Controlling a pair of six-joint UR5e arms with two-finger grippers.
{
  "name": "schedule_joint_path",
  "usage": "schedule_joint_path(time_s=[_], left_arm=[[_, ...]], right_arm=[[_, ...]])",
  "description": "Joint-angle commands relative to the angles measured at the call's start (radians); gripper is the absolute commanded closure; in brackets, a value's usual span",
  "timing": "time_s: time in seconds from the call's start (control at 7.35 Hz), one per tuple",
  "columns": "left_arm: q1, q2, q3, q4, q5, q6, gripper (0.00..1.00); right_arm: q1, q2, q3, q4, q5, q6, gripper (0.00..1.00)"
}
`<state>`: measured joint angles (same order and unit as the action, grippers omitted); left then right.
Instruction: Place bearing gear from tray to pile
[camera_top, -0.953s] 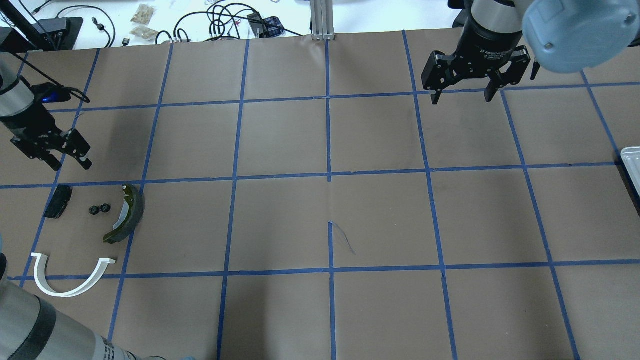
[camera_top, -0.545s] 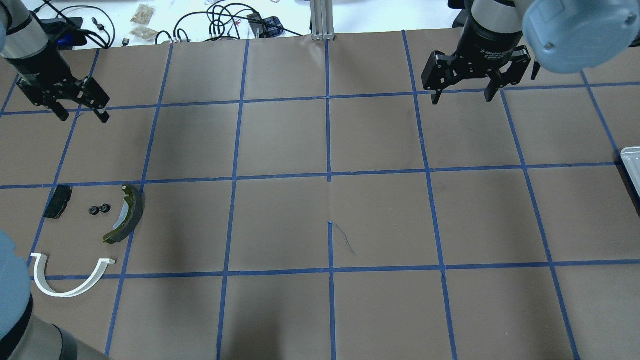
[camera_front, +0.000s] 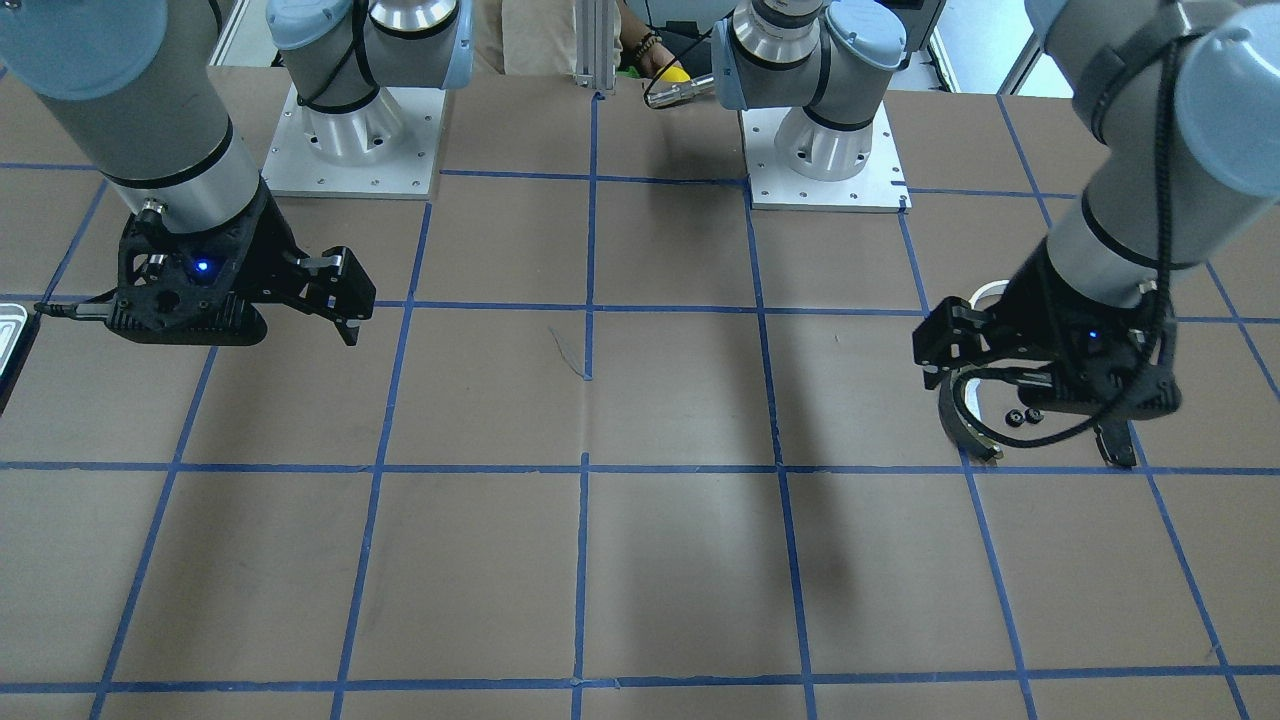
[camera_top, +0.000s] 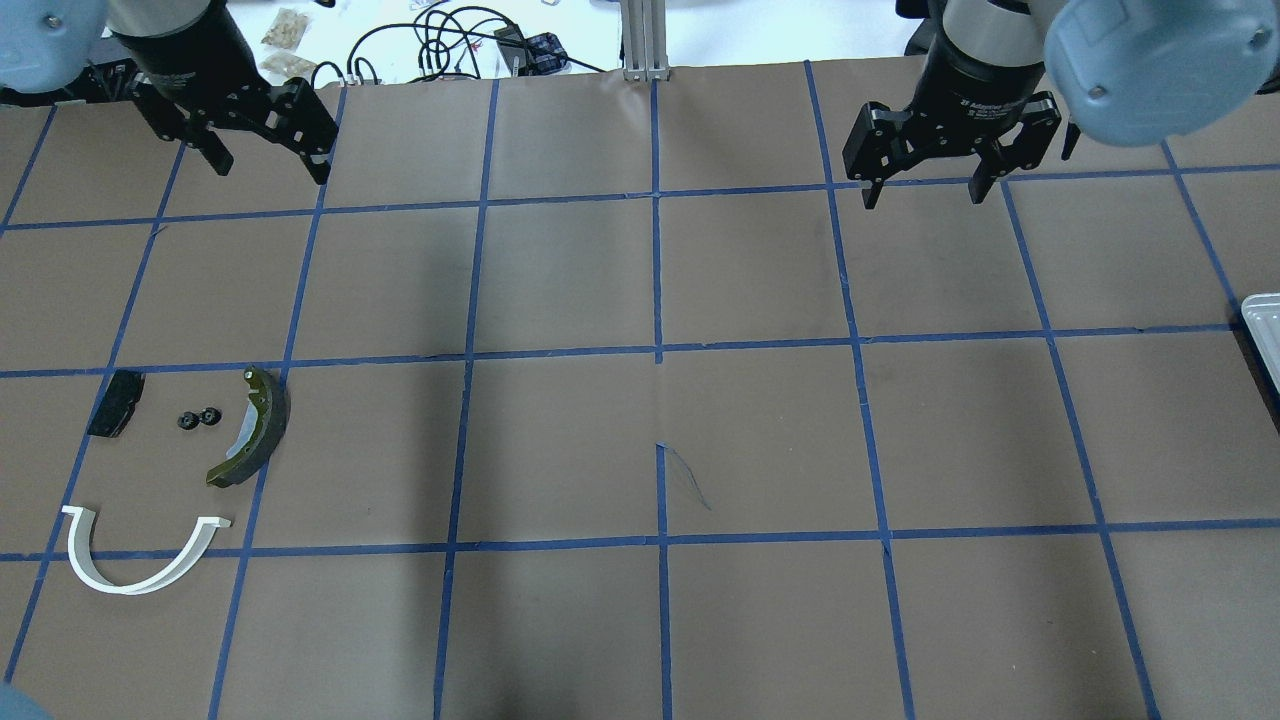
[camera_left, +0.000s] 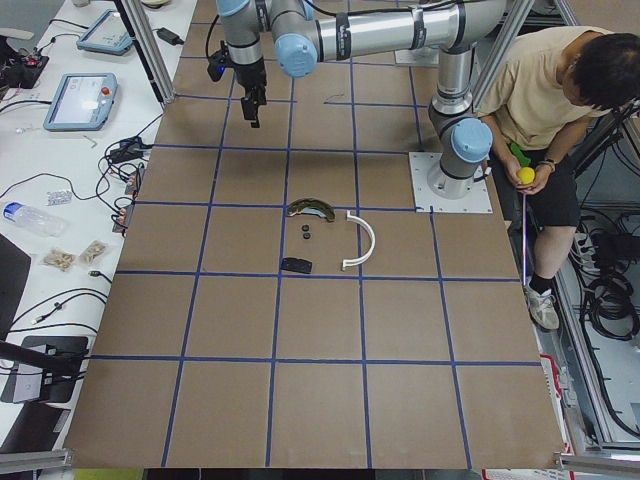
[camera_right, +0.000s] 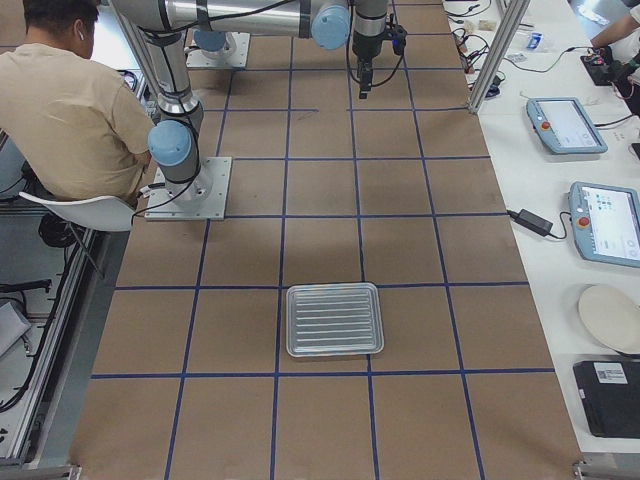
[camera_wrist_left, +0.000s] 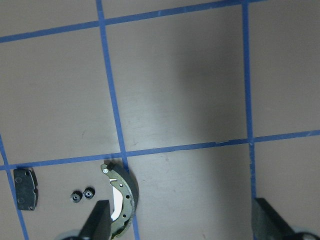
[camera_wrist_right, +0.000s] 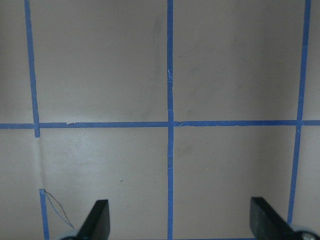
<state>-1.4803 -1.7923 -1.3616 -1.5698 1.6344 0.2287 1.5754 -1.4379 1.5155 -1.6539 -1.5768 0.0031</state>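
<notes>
Shows the left gripper (camera_top: 268, 168) above the far-left edge of the counter (camera_top: 760, 440), jaws spread wide. Shows the right gripper (camera_top: 924, 195) above the far right, jaws likewise spread. Finds the bearing gear (camera_top: 187, 421), a pair of small black toothed wheels touching each other, lying flat in the pile (camera_left: 310, 209), between the black brake pad (camera_top: 116, 403) and the olive-grey brake shoe (camera_top: 255, 430), with the white plastic arch (camera_top: 128, 588) nearer the robot. Finds the tray (camera_right: 334, 320) well apart, toward the counter's right end.
</notes>
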Motion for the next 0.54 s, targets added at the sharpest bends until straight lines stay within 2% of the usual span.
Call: schedule_joint_path(time_s=[0.0,0.41], left_arm=[[-0.099,0.021,-0.052,-0.01,0.002,-0.031,0.0],[-0.092,0.12,-0.143,-0.053,-0.025,-0.042,0.0]], right_arm=[[-0.002,0.001,0.0,-0.001,0.001,0.005,0.0],[-0.002,0.001,0.0,-0.001,0.001,0.003,0.0]])
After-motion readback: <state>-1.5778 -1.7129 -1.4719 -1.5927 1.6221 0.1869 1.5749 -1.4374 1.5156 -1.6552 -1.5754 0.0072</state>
